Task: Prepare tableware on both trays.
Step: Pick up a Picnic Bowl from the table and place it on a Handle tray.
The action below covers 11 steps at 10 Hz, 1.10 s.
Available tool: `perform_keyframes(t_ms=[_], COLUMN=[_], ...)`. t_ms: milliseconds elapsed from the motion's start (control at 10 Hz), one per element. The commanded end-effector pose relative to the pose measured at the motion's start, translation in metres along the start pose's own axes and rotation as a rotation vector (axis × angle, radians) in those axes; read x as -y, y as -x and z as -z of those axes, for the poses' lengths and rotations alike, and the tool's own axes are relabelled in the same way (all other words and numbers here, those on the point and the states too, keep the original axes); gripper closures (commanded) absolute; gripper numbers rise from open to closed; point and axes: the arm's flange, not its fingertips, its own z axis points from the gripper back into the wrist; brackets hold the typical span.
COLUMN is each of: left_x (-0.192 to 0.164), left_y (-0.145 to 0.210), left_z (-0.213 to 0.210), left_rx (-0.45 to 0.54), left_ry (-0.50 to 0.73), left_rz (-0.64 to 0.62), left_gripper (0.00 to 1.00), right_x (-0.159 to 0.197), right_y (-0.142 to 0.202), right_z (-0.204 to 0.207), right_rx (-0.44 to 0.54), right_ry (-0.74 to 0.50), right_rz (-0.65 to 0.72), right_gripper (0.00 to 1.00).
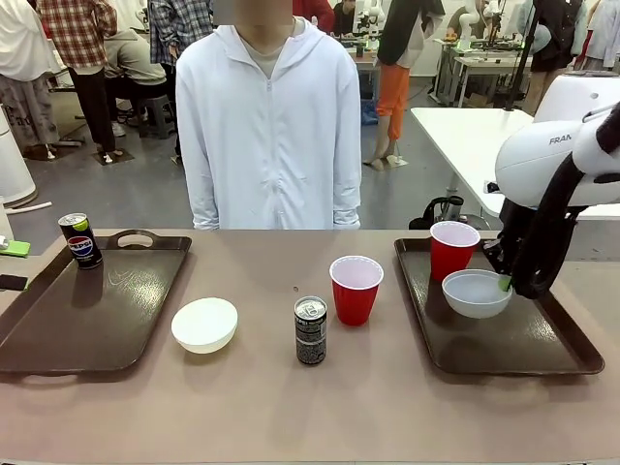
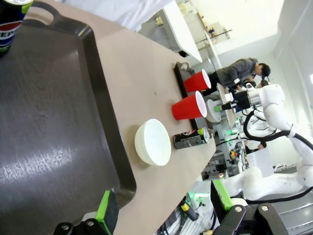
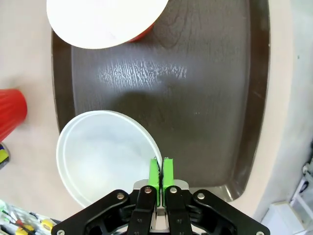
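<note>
Two brown trays sit on the table, with a person in a white hoodie standing at the far side.

The left tray holds a Pepsi can, upright in its far corner at about eleven o'clock, just beside the handle slot.

On the bare table between the trays stand a white bowl, a black can and a red cup. From the black can, the white bowl lies at nine o'clock and the red cup at one o'clock. None of the three touch.

The right tray holds a second red cup at its eleven o'clock corner. A pale bowl sits close by, at about five o'clock from that cup.

The right gripper is at the pale bowl's three o'clock edge. Its green pads are pressed together on the thin rim, pinching it. Whether the bowl rests on the tray floor or is slightly raised, I cannot tell.

The left gripper hangs by the outer left side of the left tray, fingers spread wide with nothing between them.
</note>
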Motion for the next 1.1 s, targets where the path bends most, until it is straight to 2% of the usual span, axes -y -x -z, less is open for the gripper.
perform_keyframes(t_ms=[0, 700, 1000], left_x=[0.0, 0.0, 0.0], left_y=[0.001, 0.001, 0.001], left_z=[-0.002, -0.002, -0.002], left_rx=[0.005, 0.005, 0.005], left_ry=[0.005, 0.005, 0.005], left_rz=[0.007, 0.007, 0.007], left_gripper=[0.0, 0.0, 0.0], right_x=[0.001, 0.007, 0.002], right_y=[-0.016, -0.044, -0.029], right_z=[0.004, 0.043, 0.023], right_rx=[0.003, -0.015, 0.006], right_ry=[-0.045, -0.006, 0.002], right_rz=[-0.013, 0.008, -0.022], right_gripper=[0.96, 0.96, 0.11])
